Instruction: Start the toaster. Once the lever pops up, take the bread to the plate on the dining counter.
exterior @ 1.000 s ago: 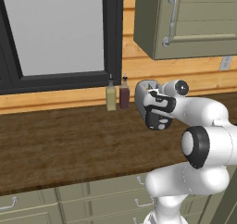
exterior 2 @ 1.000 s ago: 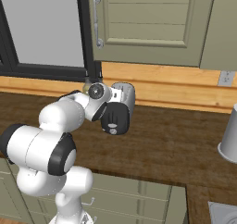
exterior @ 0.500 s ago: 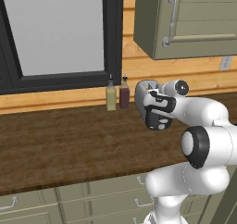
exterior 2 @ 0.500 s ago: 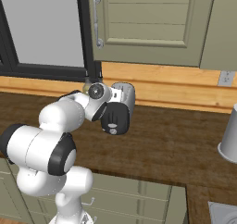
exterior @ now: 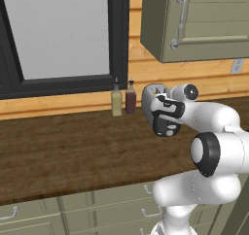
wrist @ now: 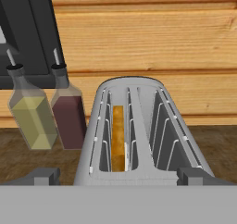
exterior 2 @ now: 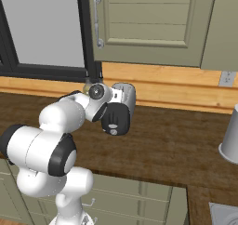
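Wood counter [wrist: 217,144] bears toaster [wrist: 139,135], slots running away from wide-open, empty claw [wrist: 118,174], bread [wrist: 118,140] edge-up inside

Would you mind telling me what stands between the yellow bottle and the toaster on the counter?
The dark red bottle stands between the yellow bottle and the toaster, clearest in the hand view.

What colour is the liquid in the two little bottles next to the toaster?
Left bottle pale yellow-green, right bottle dark reddish-brown; clearest in the hand view.
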{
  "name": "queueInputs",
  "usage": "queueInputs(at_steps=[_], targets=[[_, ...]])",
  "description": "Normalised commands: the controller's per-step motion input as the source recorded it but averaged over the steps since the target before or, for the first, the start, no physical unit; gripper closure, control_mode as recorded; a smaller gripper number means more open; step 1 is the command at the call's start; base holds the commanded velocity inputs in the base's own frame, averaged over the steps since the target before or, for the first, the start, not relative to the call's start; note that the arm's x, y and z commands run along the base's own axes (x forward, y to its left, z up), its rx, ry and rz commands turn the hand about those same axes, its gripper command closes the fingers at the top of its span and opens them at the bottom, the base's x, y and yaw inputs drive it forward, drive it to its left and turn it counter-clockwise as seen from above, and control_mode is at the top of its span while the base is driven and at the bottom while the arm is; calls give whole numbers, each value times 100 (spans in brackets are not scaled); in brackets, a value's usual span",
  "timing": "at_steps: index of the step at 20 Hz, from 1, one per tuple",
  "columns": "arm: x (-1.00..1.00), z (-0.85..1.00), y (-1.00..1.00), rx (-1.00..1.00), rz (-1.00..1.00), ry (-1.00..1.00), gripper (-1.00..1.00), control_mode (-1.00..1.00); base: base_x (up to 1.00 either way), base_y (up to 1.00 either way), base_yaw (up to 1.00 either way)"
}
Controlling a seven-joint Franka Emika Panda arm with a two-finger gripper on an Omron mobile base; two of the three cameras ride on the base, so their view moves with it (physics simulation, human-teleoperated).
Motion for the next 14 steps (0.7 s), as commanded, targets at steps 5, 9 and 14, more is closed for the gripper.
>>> queueInputs(at_steps=[5,9,14], targets=[[0,0,0,0,0,0,-100,-100,0,0,0],[0,0,0,0,0,0,-100,-100,0,0,0],[0,0,0,0,0,0,-100,-100,0,0,0]])
